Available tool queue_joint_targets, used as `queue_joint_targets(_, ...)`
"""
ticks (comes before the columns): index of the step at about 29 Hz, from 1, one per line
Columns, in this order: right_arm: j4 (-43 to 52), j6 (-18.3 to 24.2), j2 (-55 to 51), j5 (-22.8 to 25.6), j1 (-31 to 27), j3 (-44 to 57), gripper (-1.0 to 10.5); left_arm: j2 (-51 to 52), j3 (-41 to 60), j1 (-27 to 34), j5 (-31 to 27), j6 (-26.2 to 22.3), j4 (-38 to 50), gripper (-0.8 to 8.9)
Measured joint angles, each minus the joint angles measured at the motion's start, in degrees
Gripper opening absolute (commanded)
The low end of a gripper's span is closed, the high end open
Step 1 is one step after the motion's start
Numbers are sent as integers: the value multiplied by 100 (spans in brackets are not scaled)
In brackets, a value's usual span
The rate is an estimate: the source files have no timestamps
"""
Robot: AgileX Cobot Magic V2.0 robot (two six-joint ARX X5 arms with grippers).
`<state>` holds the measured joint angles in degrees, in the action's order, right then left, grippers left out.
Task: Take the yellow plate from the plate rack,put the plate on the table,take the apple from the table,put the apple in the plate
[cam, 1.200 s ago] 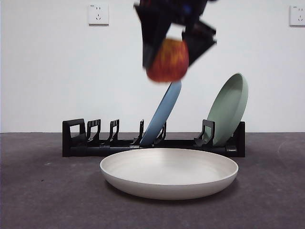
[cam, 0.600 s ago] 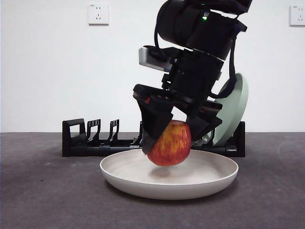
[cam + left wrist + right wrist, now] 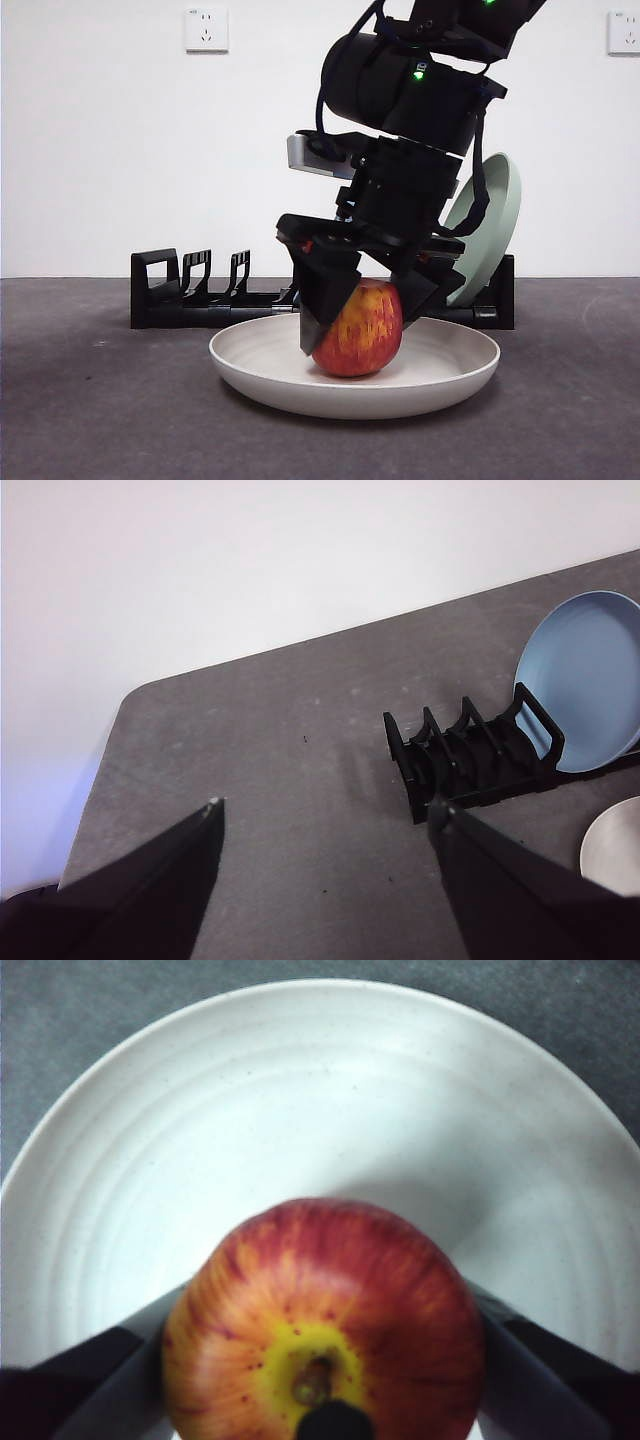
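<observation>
The right end effector (image 3: 362, 310) is reaching down from above into the yellow plate (image 3: 270, 372), its two black jaws pressing against opposite sides of the apple (image 3: 358, 330) and gripping it. In the right wrist view the right end effector (image 3: 320, 1360) is showing one dark jaw on each flank of the apple (image 3: 322, 1330), whose yellowish stem end is facing the camera. The apple is sitting low inside the plate, at or just on its inner floor; whether it is fully resting there cannot be told. The cream plate (image 3: 300, 1110) is lying flat on the dark grey desk (image 3: 100, 420), in front of the plate rack (image 3: 190, 295). Behind the arm, a sage green plate (image 3: 495, 225) is leaning upright in the rack's far end.

The left end effector (image 3: 325, 815) is hanging off to the side above the desk (image 3: 260, 760), its jaws standing wide apart and gripping nothing. Its view is showing the rack's end (image 3: 460, 760), a light blue plate (image 3: 590, 675) standing in it, and an edge of the cream plate (image 3: 615, 850).
</observation>
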<state>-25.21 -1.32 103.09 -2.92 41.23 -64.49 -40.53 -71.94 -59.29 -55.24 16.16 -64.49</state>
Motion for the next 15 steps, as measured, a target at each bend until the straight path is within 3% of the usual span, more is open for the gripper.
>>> queue_joint_targets(4, -2, -101, 0, 15, 0, 0, 518, 4, 0, 0, 2, 0, 0, 342)
queue_joint_targets(15, -66, -177, -136, 35, 0, 4, 534, -42, 0, 0, 11, 0, 9, 342)
